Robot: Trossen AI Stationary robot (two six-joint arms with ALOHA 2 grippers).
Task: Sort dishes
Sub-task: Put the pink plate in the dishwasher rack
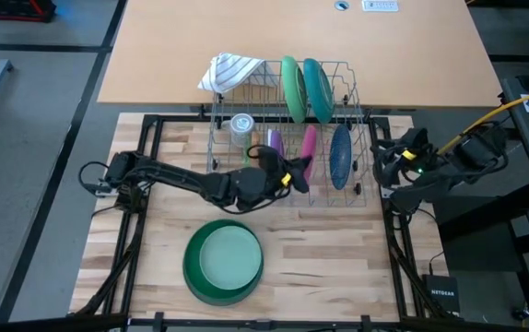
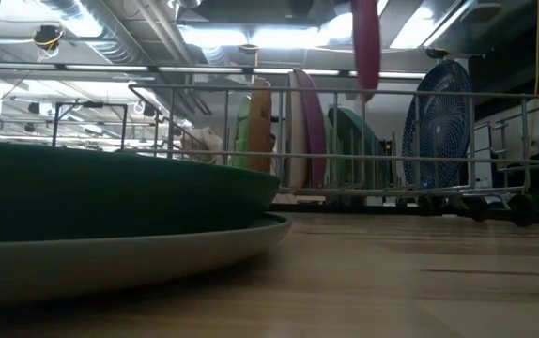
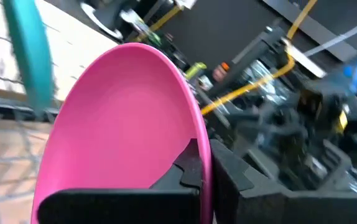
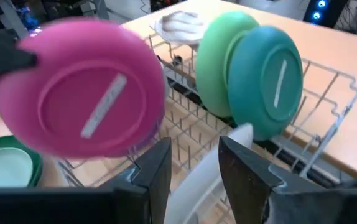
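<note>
My left gripper [image 1: 292, 177] reaches level over the near part of the wire rack [image 1: 357, 97] and is shut on a pink plate [image 1: 307, 150]. In the low view the plate [image 2: 366, 38] stands on edge above the rack's top wire. A green plate [image 1: 291, 88], a teal plate [image 1: 318, 89], a purple plate [image 1: 275, 142] and a blue plate [image 1: 340, 157] stand on edge in the rack. A dark green bowl [image 1: 191, 267] with a pale plate [image 1: 228, 258] in it sits on the near table. My right gripper [image 4: 194, 168] is open at the rack's right end, holding nothing. My left gripper pinches the pink plate's rim [image 3: 203, 146] between its two fingers, one finger [image 3: 188, 165] on the hollow face and the other behind the plate. The fingers come level from the table's left. The plate stands on edge, lifted clear of the rack.
A striped white cloth [image 1: 232, 72] hangs over the rack's far left corner and a clear glass [image 1: 241, 124] stands in the rack's left part. A pale plate edge [image 4: 231, 146] shows beyond my right fingers. A tan tabletop [image 1: 292, 37] lies behind the rack.
</note>
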